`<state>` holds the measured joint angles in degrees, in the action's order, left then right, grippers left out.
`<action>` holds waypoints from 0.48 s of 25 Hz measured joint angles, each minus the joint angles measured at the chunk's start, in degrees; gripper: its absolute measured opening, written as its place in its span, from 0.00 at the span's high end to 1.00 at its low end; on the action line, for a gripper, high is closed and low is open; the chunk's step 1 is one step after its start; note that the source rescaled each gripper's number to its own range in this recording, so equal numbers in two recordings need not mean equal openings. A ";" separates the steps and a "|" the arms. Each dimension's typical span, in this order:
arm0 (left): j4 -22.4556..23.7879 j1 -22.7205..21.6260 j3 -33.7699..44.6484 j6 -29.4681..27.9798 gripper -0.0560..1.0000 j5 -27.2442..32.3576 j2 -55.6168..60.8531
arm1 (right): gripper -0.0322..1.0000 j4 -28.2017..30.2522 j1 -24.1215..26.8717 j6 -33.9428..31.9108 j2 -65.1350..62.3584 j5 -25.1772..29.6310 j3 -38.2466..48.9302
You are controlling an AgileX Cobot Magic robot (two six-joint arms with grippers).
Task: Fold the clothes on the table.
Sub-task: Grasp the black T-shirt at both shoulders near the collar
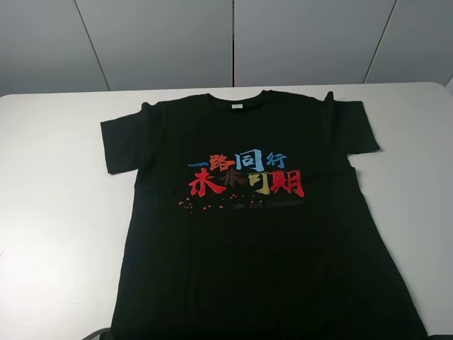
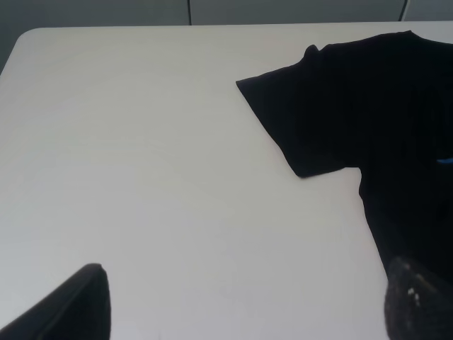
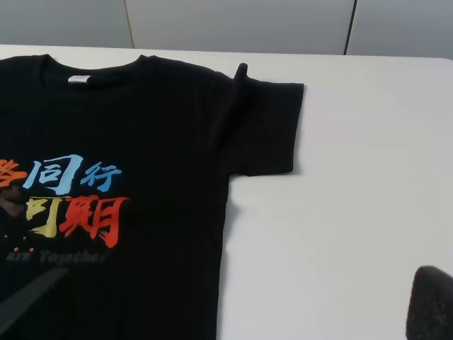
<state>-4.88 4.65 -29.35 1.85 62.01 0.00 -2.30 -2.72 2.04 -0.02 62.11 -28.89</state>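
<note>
Lab-like test station: plain white table point(image 1: 56, 212), grey wall panels point(image 1: 163, 42) behind, no furnishings visible.

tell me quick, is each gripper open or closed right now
Left gripper: open, holding nothing.
Right gripper: open, holding nothing.

The white bench point(image 2: 141, 156) fills most of this view, and its rounded corner point(image 2: 28, 37) lies well apart from the black T-shirt point(image 2: 396, 106). The T-shirt lies flat on the bench, with one short sleeve point(image 2: 304, 113) spread outward from the body. A small blue mark point(image 2: 444, 161) of print shows on the T-shirt, past the sleeve. The left tool point(image 2: 248, 273) holds its two dark fingers point(image 2: 78, 304) wide apart, one over bare bench far from the sleeve and the other at the T-shirt's side edge. Grey wall panels point(image 2: 106, 13) stand behind the bench.
</note>
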 joint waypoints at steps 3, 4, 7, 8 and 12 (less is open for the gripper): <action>0.00 0.00 0.00 0.00 0.00 0.00 0.00 | 0.00 1.34 0.00 0.11 0.00 0.00 0.00; 0.00 0.00 0.00 0.00 0.00 0.00 0.00 | 0.00 1.63 0.00 0.11 0.00 0.00 0.00; 0.00 0.00 0.00 0.00 0.00 0.00 0.00 | 0.00 1.65 0.00 0.11 0.00 0.00 0.00; 0.00 0.00 0.00 0.00 0.00 0.00 0.00 | 0.00 1.65 0.00 0.11 0.00 0.00 0.00; 0.00 0.00 0.00 0.00 0.00 0.00 0.00 | 0.00 1.65 0.00 0.11 0.00 0.00 0.00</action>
<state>-4.88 4.65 -29.35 1.85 62.01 0.00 -0.65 -2.72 2.16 -0.02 62.11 -28.89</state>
